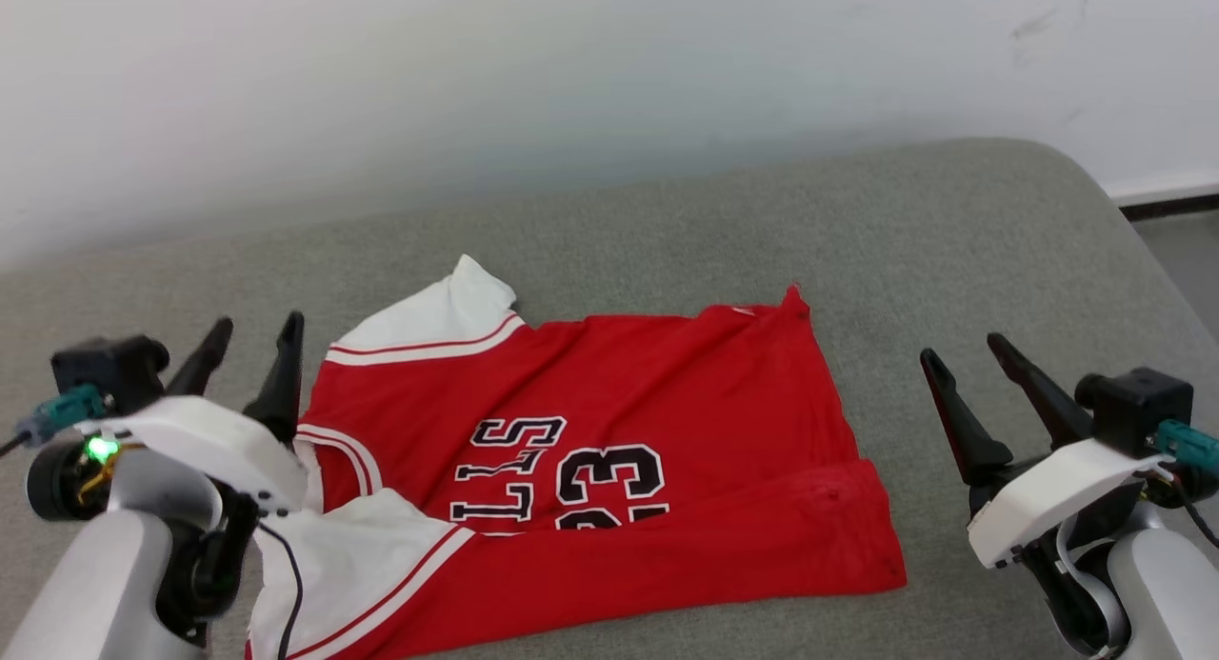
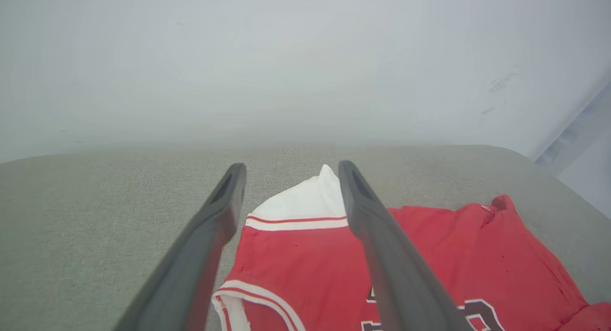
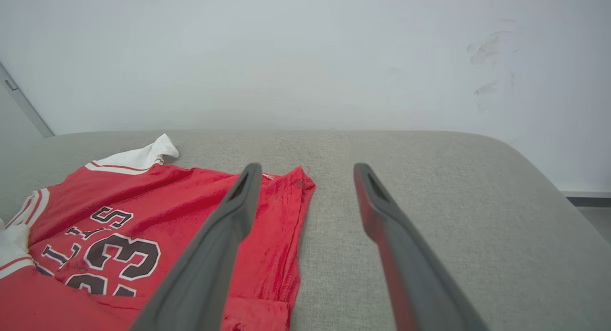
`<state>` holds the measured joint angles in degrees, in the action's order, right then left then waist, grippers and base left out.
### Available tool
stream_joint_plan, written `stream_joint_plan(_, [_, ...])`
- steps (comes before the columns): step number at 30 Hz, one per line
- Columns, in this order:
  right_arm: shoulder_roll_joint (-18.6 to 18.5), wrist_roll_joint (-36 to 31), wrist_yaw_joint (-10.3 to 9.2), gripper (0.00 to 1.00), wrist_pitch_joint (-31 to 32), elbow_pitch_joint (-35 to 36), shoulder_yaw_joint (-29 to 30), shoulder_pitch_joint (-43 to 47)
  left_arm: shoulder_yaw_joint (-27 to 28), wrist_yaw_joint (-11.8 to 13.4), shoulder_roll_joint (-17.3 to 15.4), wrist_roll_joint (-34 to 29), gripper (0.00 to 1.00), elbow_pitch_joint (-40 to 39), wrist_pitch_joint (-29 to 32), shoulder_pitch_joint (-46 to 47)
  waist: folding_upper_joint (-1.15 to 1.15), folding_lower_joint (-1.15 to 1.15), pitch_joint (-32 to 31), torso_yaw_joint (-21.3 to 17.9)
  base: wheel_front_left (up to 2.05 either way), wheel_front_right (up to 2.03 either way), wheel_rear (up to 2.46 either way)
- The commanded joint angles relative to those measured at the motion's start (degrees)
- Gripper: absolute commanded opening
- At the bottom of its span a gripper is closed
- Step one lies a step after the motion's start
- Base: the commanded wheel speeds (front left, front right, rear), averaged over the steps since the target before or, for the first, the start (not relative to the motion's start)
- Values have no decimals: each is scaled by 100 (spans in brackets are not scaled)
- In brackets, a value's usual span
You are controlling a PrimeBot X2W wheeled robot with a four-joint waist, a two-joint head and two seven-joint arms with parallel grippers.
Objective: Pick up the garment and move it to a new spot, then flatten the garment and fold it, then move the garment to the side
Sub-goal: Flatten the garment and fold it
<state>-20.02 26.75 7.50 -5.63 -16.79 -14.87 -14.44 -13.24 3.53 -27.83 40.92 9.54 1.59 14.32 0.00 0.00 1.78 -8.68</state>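
Head view puts the red jersey (image 1: pixel 609 422) flat on the grey cushion (image 1: pixel 952 231), print side up, collar end toward my left, hem toward my right. Its near long edge lies doubled over as a red flap (image 1: pixel 724 546) covering the lower half of the "23" (image 1: pixel 609 474), so I judge the fold approx half done. The left gripper (image 1: pixel 259 322) hovers just beside the collar end. The right gripper (image 1: pixel 960 347) sits off the hem w/ bare cushion between. Both have fingers spread and nothing in them.

To do the next fold well, imo:
- Pinch the far edge at two pts: left at the far white sleeve (image 1: pixel 448 322), right at the far hem corner (image 1: pixel 795 303).
- Lift both ends level and bring them toward me together so the crease runs straight.
- Tuck the sleeve in so it doesn't poke out.
- Watch the rumpled hem corner, which could slip.

Left wrist view frames that sleeve between the left fingers (image 2: pixel 210 240), i.e. that arm looks lined up on it. Right wrist view shows the hem corner right by its inner finger (image 3: pixel 229 226), the wrinkles along that edge, and scuff marks (image 3: pixel 487 49) on the wall (image 3: pixel 286 58). Head view is where I read both grippers' spacing vs the whole jersey.
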Motion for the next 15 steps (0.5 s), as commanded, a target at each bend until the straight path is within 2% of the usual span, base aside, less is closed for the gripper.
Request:
stream_joint_plan(1, [76,-69,-2,100,-29,150,28,-88,11,48,-23,-62,100,25,11,231,0,0,303,-233,0,0,0])
stream_joint_plan(10, [399,-303,-2,100,-83,829,304,-370,-25,-302,-327,-70,100,577,542,1887,0,0,1507,-728,0,0,0])
stream_joint_plan(15, [513,-324,-2,100,-84,992,345,-507,-212,-638,-543,114,100,1028,1468,2762,0,0,2003,-894,0,0,0])
